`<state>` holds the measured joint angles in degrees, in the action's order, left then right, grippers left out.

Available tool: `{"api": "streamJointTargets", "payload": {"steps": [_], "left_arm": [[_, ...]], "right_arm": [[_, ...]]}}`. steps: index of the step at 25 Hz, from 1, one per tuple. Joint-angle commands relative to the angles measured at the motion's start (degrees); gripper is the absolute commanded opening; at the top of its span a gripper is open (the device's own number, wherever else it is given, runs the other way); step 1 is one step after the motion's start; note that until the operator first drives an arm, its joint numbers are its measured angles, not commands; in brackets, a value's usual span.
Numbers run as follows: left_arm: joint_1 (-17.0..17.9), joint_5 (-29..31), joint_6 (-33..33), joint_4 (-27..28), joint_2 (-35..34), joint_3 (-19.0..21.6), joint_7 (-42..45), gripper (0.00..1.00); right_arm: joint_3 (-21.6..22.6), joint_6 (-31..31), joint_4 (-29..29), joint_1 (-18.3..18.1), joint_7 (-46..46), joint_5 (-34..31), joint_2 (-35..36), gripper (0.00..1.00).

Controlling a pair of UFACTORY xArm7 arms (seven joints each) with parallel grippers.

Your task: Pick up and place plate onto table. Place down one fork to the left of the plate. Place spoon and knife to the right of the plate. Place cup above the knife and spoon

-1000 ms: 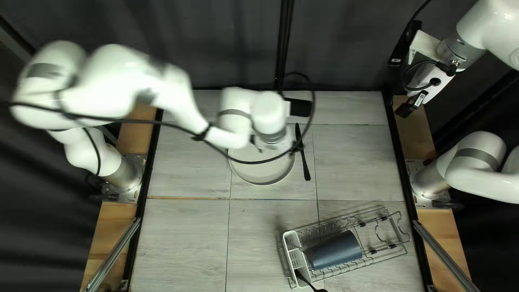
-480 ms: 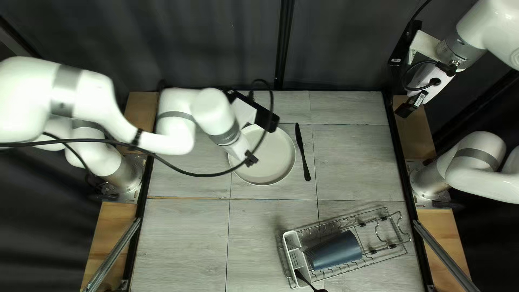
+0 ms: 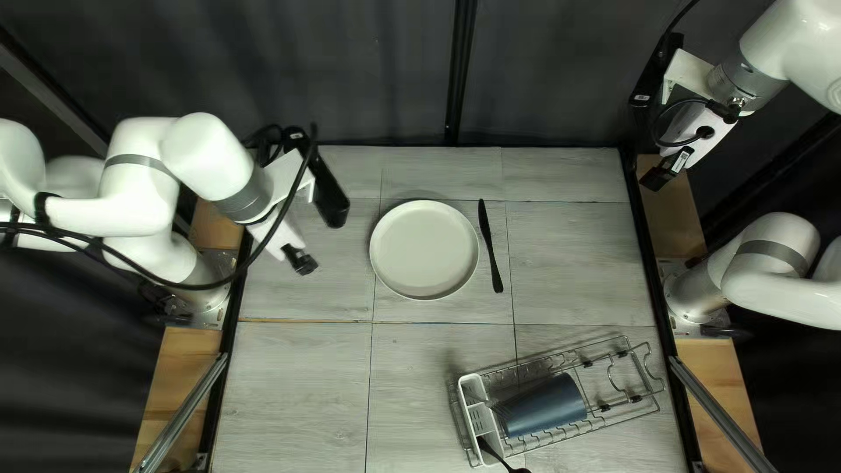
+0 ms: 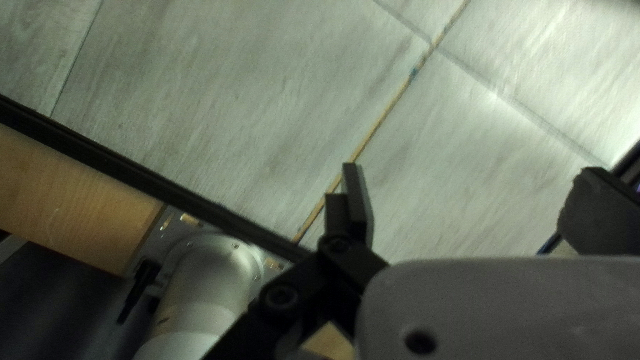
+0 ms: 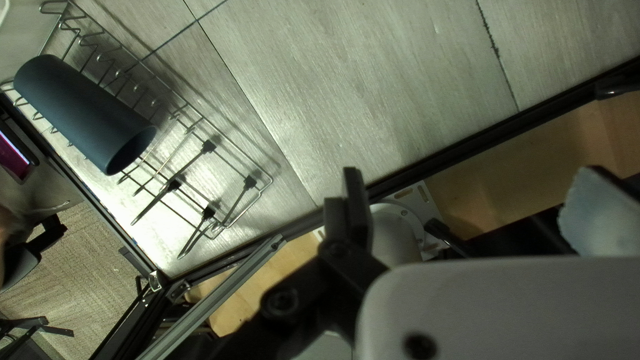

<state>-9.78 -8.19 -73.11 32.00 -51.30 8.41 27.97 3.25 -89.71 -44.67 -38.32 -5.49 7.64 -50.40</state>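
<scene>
Spanning the scene, the table (image 3: 298,385) carries the wire rack (image 3: 635,398) near its near edge, set askew at the right of the top left view; my left pincer (image 3: 300,261) hangs over the far left part, left of the plate, spread open with nothing between its jaws; my right pincer (image 3: 659,178), also open and empty, hangs by the table's far right corner. The plate (image 3: 425,250) lies flat on the far half, so its part looks done; the blue cup (image 3: 543,405) lies on its side in the rack, beside the white caddy (image 3: 476,405); the knife (image 3: 489,245) lies just right of the plate, in place as I judge. A dark piece of cutlery (image 3: 492,451) leans out of the caddy; fork or spoon, I honestly can't tell from here. Fetching that looks like my next step: I should come in high, clear of the cup, line my jaws across the handle, close gently and lift along its slant, lest it snag the caddy or drag the rack; a fork goes left of the plate, a spoon beside the knife.
</scene>
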Motion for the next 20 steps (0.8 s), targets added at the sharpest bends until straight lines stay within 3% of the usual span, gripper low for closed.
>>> {"api": "streamJointTargets", "payload": {"steps": [1,9,16,20], "left_arm": [[0.01,0.0,-0.01,-0.01,-0.02,0.0,-0.01,1.0],[0.01,0.0,-0.01,-0.01,-0.02,0.0,-0.01,1.0],[0.01,0.0,-0.01,-0.01,-0.02,0.0,-0.01,1.0],[0.01,0.0,-0.01,-0.01,-0.02,0.0,-0.01,1.0]], "right_arm": [[0.0,0.0,0.0,0.0,0.0,0.0,0.0,1.0],[0.36,0.14,0.25,0.23,-0.73,-0.85,-0.21,1.0],[17.52,3.85,-0.87,3.18,16.34,8.52,2.65,1.0],[27.16,9.24,-1.24,5.02,22.16,12.44,5.53,1.0]]}}
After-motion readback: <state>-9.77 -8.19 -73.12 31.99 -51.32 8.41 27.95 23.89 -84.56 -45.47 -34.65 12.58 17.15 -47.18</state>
